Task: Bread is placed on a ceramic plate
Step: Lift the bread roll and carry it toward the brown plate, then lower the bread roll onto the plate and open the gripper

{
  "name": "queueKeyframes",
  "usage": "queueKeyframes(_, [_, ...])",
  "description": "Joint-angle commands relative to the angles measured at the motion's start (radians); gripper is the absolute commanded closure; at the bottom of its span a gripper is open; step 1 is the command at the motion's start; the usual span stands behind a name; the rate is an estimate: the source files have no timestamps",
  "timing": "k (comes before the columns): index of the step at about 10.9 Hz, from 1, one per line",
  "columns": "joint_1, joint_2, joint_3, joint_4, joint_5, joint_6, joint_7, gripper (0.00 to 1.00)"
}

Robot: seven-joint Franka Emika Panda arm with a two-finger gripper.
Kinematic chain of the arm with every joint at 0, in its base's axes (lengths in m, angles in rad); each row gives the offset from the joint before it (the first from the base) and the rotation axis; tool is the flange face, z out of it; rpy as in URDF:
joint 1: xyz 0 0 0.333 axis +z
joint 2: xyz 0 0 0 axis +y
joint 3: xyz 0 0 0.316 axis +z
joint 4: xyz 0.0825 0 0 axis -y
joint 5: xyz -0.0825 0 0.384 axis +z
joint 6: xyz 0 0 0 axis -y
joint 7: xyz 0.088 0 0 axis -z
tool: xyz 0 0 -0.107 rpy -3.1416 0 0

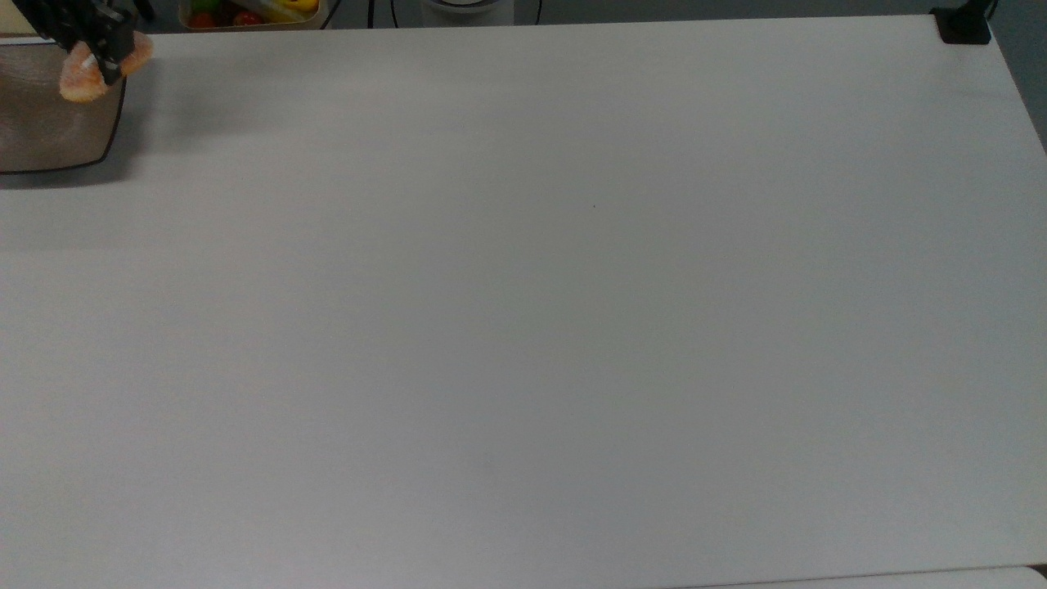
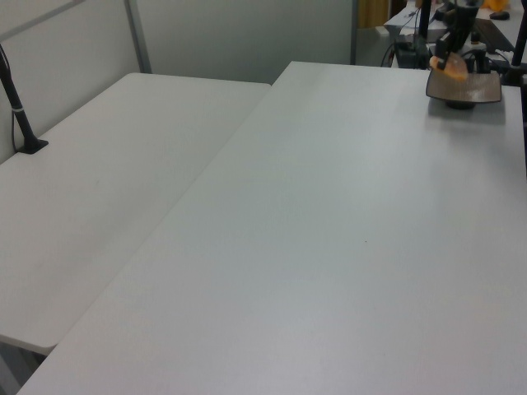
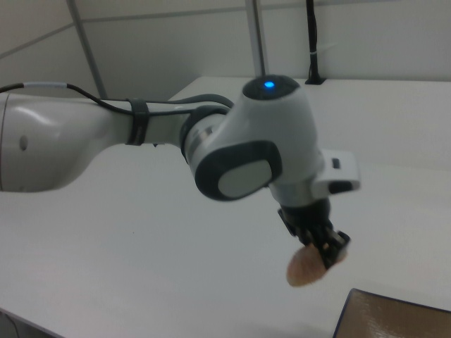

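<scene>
My gripper [image 1: 105,59] is shut on the bread [image 1: 80,82], an orange-brown roll with a white sugary side. In the top view it hangs in the air over the right edge of the brown ceramic plate [image 1: 41,135], at the table's far left corner. The left view has the bread [image 2: 451,69] above the far left rim of the plate [image 2: 473,87], held by the gripper [image 2: 449,59]. Seen from the right view, the roll [image 3: 304,270] dangles from the black fingers [image 3: 330,251], just left of the plate's corner [image 3: 394,317], with the gripper [image 3: 323,255] under the white wrist.
A container of colourful fruit [image 1: 245,11] sits behind the table's far edge. A black clamp [image 1: 965,26] holds to the far right corner in the top view. A second white table [image 2: 107,181] adjoins at the left view's left.
</scene>
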Motion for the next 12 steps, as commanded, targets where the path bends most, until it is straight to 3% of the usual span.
queueKeyframes(1, [-0.011, -0.012, -0.1, -0.017, 0.04, 0.001, -0.26, 0.64])
queueKeyframes(3, [-0.025, -0.01, -0.151, -0.019, 0.041, -0.002, -0.368, 0.62])
queueKeyframes(7, [-0.045, 0.036, -0.157, -0.034, 0.043, 0.012, -0.385, 0.62])
queueKeyframes(9, [-0.052, 0.056, -0.157, -0.034, 0.064, 0.013, -0.385, 0.54])
queueKeyframes(12, [-0.065, 0.07, -0.157, -0.037, 0.066, 0.013, -0.385, 0.14])
